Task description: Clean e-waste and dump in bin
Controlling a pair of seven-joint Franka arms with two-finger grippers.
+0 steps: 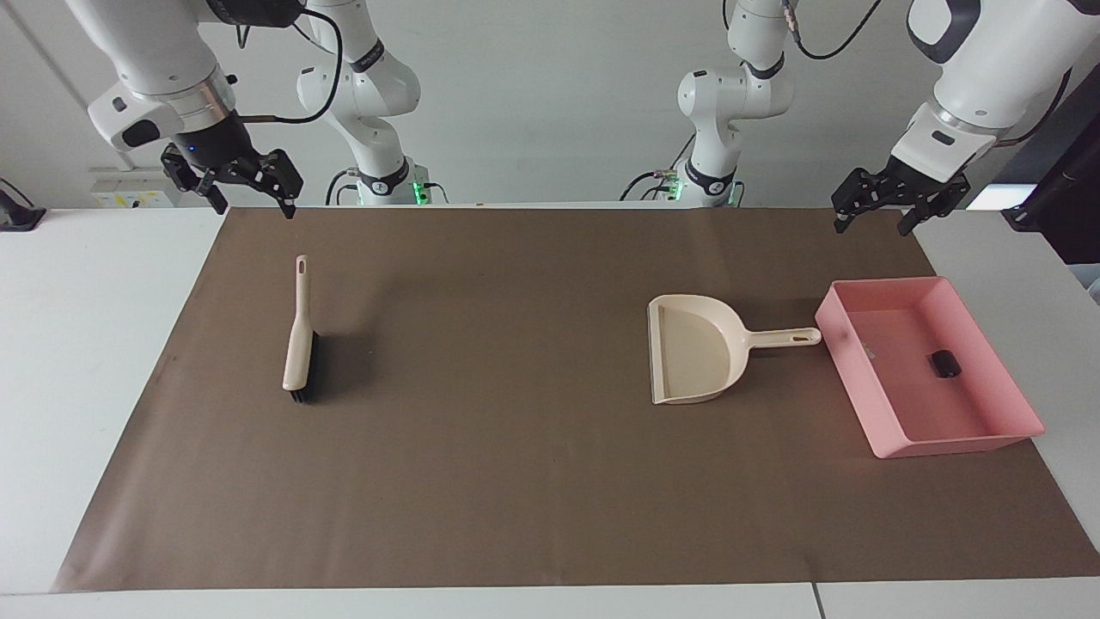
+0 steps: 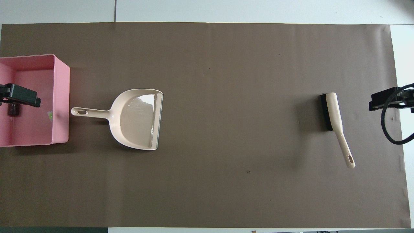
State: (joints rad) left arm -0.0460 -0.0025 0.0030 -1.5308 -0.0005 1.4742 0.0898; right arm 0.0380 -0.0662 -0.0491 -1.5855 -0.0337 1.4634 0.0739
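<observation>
The pink bin [image 1: 846, 365] [image 2: 61, 97] stands at the left arm's end of the brown mat. In it lie the e-waste pieces: a small black block [image 1: 945, 362] [image 2: 13, 111] and a white scrap with a green mark [image 1: 870, 351] [image 2: 50, 114]. My left gripper [image 1: 870, 225] hangs open and holds nothing, raised high over the bin. One of its fingers [image 2: 21, 98] shows over the bin in the overhead view. My right gripper [image 1: 253, 206] waits open and holds nothing, high over the mat at the right arm's end.
A beige dustpan [image 1: 696, 348] [image 2: 139, 118] lies on the mat beside the bin, its handle pointing at the bin. A beige brush with black bristles [image 1: 299, 340] [image 2: 334, 113] lies toward the right arm's end. The brown mat [image 1: 516, 430] covers the white table.
</observation>
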